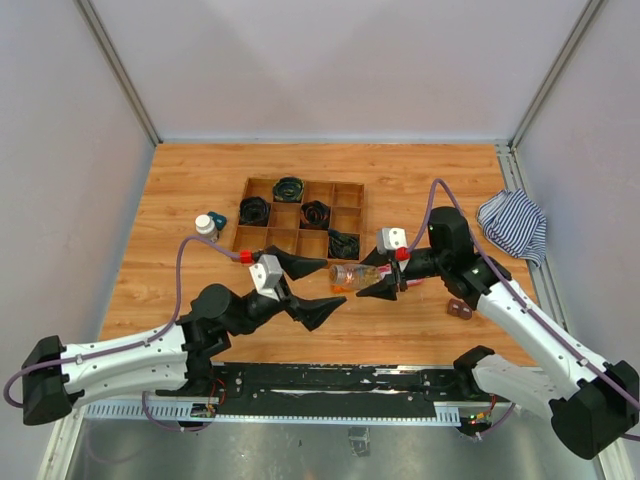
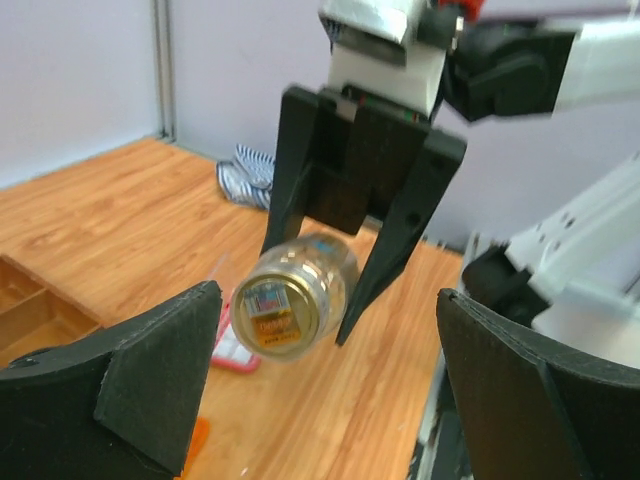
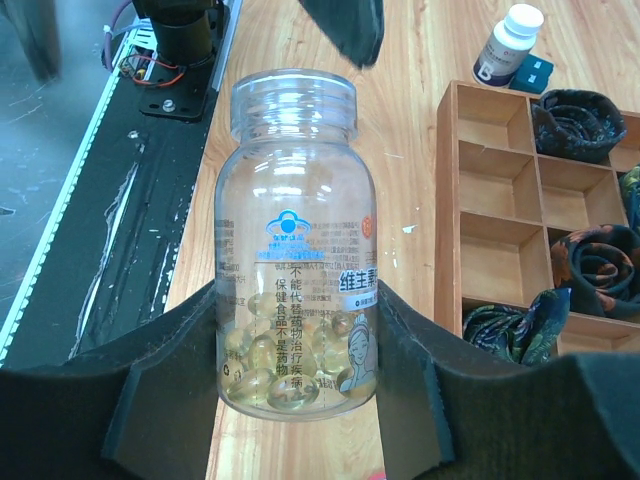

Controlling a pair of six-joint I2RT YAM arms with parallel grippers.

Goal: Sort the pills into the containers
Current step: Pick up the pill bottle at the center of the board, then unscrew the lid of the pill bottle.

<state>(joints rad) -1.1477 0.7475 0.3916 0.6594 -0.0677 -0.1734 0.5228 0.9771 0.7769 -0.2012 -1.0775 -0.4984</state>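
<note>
A clear capped vial (image 1: 351,276) with yellow gel capsules (image 3: 290,370) inside is held level above the table. My right gripper (image 1: 373,275) is shut on its lower body, as the right wrist view shows (image 3: 297,335). Its threaded neck (image 3: 293,100) points toward my left gripper (image 1: 335,284), which is open and empty just short of it. In the left wrist view the vial (image 2: 295,305) hangs beyond and between my open fingers (image 2: 160,370). The dark bottle with a white cap (image 1: 205,225) stands left of the tray. The pink box (image 2: 235,350) lies on the table under the vial.
The wooden compartment tray (image 1: 349,199) with black coils sits mid-table, also in the right wrist view (image 3: 447,200). A striped cloth (image 1: 512,225) lies at the right edge. A small brown object (image 1: 460,308) sits by the right arm. An orange piece (image 2: 195,437) lies near my left finger.
</note>
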